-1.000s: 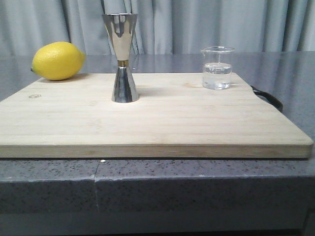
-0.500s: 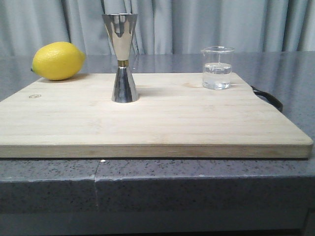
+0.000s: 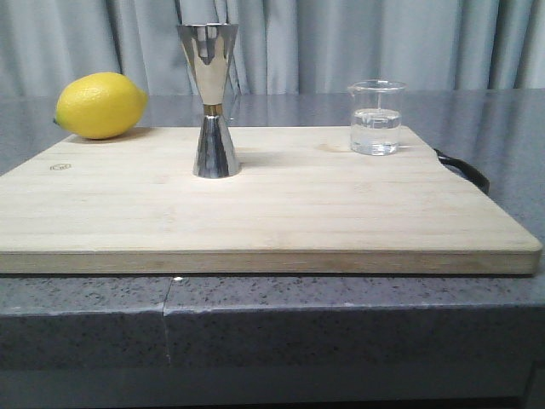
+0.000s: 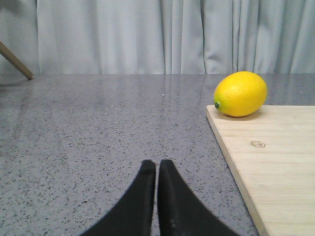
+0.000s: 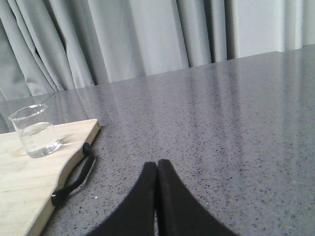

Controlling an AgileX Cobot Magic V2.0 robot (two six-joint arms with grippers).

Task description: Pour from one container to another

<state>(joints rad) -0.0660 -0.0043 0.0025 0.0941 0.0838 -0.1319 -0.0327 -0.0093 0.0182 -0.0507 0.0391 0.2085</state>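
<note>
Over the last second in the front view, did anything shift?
Nothing visibly changed. The beaker, with clear liquid in it, the steel jigger and the lemon sit where they were on the cutting board, and neither arm has entered the front view.

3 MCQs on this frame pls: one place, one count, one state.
1. Where does the yellow lemon sit?
A. On the far-left corner of the pale wooden cutting board
B. Beside the beaker
C. Inside the jigger

2. How many things stand or lie on the board?
A. One
B. Three
C. Five

3. The small clear glass beaker is:
A. Tipped over
B. Upright, holding clear liquid
C. Held by a gripper

Key:
1 A, left of the tall polished steel jigger.
2 B: lemon, jigger, beaker.
3 B, liquid level visible; left gripper and right gripper are shut, away from it.
</note>
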